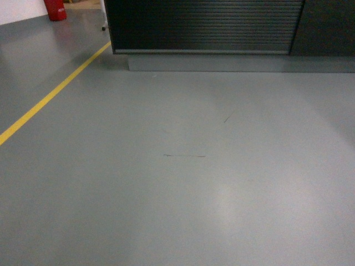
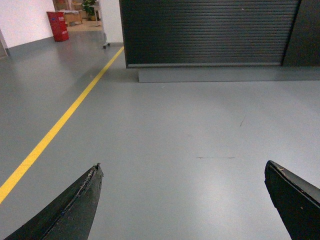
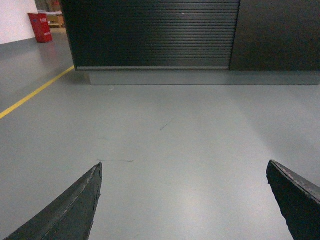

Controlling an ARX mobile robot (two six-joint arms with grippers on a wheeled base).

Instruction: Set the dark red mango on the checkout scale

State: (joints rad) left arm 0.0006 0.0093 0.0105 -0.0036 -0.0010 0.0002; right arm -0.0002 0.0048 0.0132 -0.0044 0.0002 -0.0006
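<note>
The bench [image 1: 202, 25] stands ahead across the grey floor [image 1: 183, 183], w/ a black ribbed front and a grey plinth [image 1: 222, 62] under it; its top is out of frame in all 3 views. No mango or scale shows in any view, so their location can't be told. Left end effector [image 2: 185, 200] is wide open, holding nothing; its two dark fingers [image 2: 75, 205] sit at the bottom corners of the left wrist view, floor betw. them. Right end effector [image 3: 185, 200] is likewise wide open and empty. A yellow line [image 1: 50, 94] runs diagonally on the floor at left. A red object [image 1: 54, 9] stands far left, near the white wall [image 1: 19, 10].
</note>
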